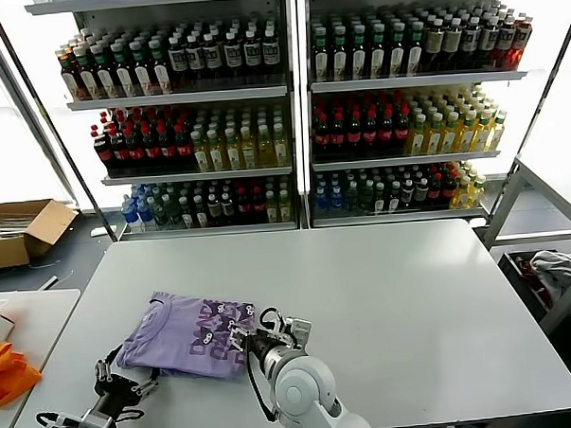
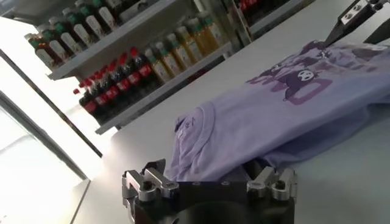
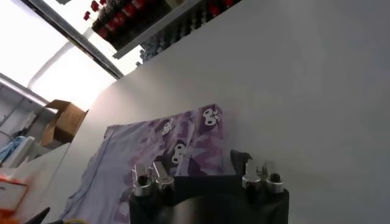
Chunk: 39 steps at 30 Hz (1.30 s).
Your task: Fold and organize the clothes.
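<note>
Your right gripper [image 1: 258,340] sits at the shirt's [image 1: 191,334] near right corner with its fingers spread and nothing between them; in its wrist view the printed fold lies just ahead of the fingertips, touching or nearly so. Your left gripper [image 1: 122,384] stands fully spread just off the shirt's near left edge, empty, with the collar end straight before it. The shirt lies folded on the table [image 1: 403,294], near the front edge, long axis running left to right between the two grippers, collar to the left, print to the right. Both arms are about equally near, one at each end. As for containers, a cardboard box [image 1: 21,230] stands on the floor well off to the left; you cannot tell its contents.
</note>
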{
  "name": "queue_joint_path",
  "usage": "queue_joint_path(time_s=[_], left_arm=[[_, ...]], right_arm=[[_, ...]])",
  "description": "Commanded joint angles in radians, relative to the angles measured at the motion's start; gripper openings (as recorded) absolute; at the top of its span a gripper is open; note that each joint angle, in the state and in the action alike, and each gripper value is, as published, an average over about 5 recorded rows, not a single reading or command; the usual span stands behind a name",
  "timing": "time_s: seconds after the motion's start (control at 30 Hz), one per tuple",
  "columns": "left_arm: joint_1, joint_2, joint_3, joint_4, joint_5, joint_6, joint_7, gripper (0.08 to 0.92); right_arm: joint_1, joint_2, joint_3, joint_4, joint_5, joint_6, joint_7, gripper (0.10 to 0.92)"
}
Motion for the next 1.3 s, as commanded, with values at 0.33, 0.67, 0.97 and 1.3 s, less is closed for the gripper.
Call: queue_joint_path(time_s=[0.33,0.67,0.97,1.3], left_arm=[[-0.002,-0.009,0.009,0.002,0.007,0.008,0.003,0.822],[-0.018,-0.012,0.005,0.015,0.003,0.008,-0.008,0.823],[-0.025,0.008,-0.032,0.011,-0.031,0.018,-0.016,0.823],[-0.017,0.054,-0.133,-0.04,-0.145,0.051,-0.017,0.823]], right_arm=[[-0.005,0.007,-0.023,-0.01,-0.016,0.0,0.003,0.551],[0.005,-0.056,-0.04,0.032,-0.012,-0.005,0.001,0.266],[0.03,-0.133,-0.019,0.054,0.048,-0.006,0.03,0.108],[0.004,-0.186,0.029,0.117,0.056,-0.006,0.015,0.108]])
